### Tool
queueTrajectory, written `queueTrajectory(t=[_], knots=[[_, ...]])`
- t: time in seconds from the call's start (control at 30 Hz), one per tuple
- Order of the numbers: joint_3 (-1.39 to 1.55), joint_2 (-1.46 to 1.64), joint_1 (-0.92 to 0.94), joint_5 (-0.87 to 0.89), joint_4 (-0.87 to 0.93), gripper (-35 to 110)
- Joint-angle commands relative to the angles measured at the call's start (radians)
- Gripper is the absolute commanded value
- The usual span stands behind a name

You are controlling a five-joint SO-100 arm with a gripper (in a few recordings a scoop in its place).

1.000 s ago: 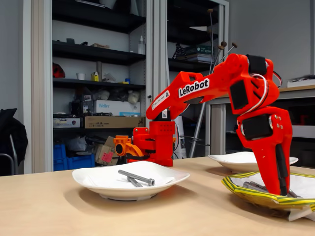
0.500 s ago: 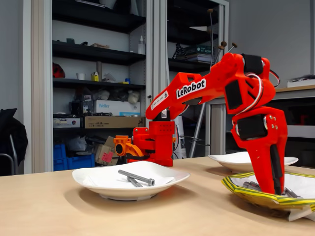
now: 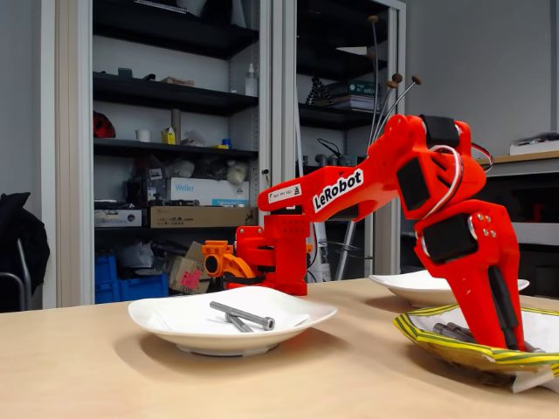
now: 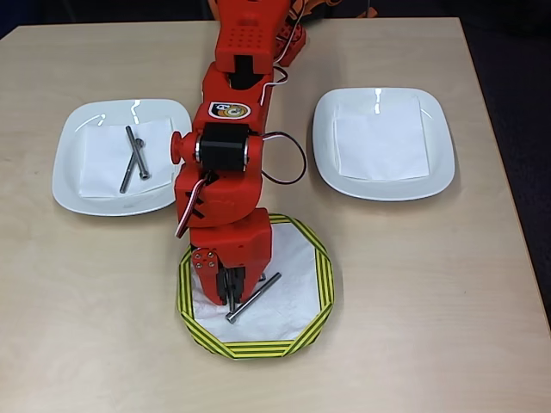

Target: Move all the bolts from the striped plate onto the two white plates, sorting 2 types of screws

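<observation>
The striped plate (image 4: 303, 323) (image 3: 437, 342) lies nearest the table's front edge in the overhead view. My red gripper (image 4: 231, 298) (image 3: 514, 339) points down into its left half. Its fingers stand close together, and whether anything sits between them is hidden. One long bolt (image 4: 255, 296) lies diagonally on this plate just right of the fingertips. In the fixed view, grey bolts (image 3: 451, 332) show left of the gripper. The left white plate (image 4: 82, 185) (image 3: 175, 325) holds two long crossed bolts (image 4: 133, 157) (image 3: 243, 316). A paper sheet lies on the right white plate (image 4: 435, 163) (image 3: 410, 284).
The arm's base (image 4: 254, 34) stands at the back of the wooden table (image 4: 413, 301), between the two white plates. Bare tabletop lies in front of the plates and at the right. Shelves (image 3: 166, 96) with boxes stand behind the table.
The arm has dropped lower and its gripper has barely moved sideways over the striped plate in the fixed view. The bolts on the left white plate have not moved.
</observation>
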Motion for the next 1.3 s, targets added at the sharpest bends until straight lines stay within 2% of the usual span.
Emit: queueTrajectory(t=[0.0, 0.3, 0.5, 0.97, 1.27], knots=[[-0.031, -0.028, -0.006, 0.011, 0.054, 0], [-0.015, 0.089, 0.008, -0.063, 0.153, 0], [0.471, 0.460, 0.035, -0.118, 0.060, 0], [0.834, 0.827, 0.114, -0.179, 0.095, 0], [1.062, 1.055, 0.253, -0.310, 0.115, 0]])
